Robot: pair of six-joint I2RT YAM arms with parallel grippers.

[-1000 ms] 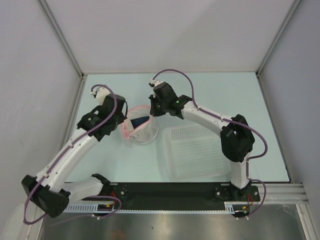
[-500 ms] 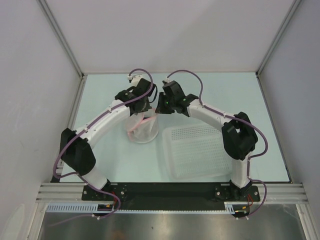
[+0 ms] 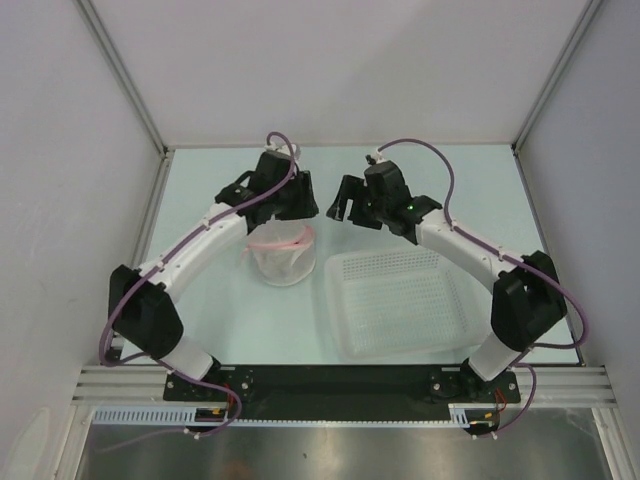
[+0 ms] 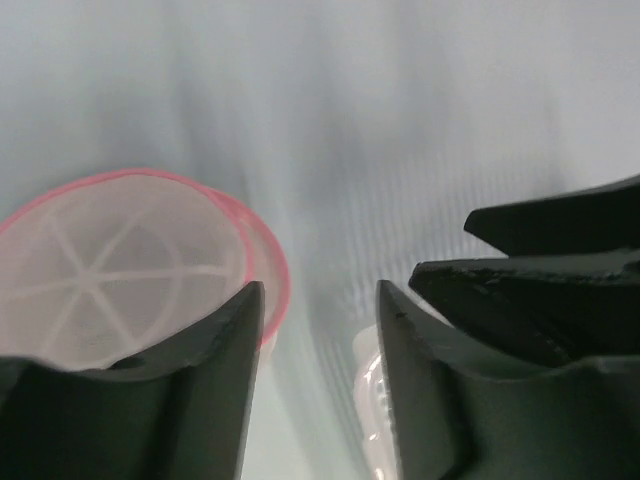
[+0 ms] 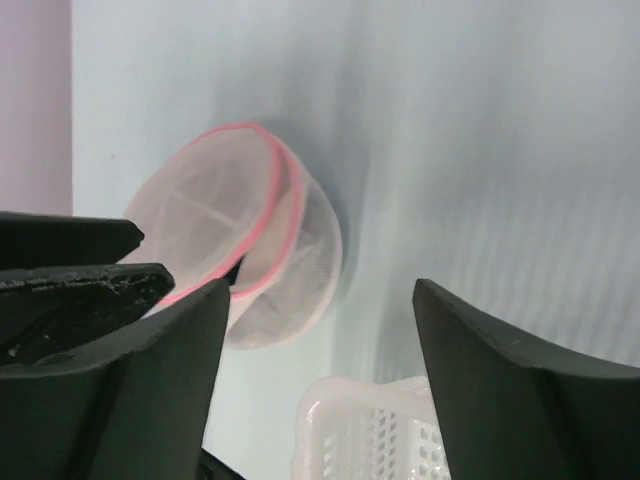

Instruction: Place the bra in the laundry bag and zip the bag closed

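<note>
Left gripper (image 3: 296, 205) parted above laundry bag (image 3: 282, 262), right gripper (image 3: 345, 202) spread wide

Left arm (image 3: 205, 240): stretched far from base, forearm slanted up and inward to middle. Left gripper (image 3: 303, 207) turned toward right side; fingers (image 4: 215, 390) apart, narrow gap between them.

Right arm (image 3: 470, 250): elbow raised at right side, forearm goes up-left to middle. Right gripper (image 3: 346, 203) turned toward left side; fingers (image 5: 500, 390) spread wide.

Two grippers face each other, near, not touching.
</note>
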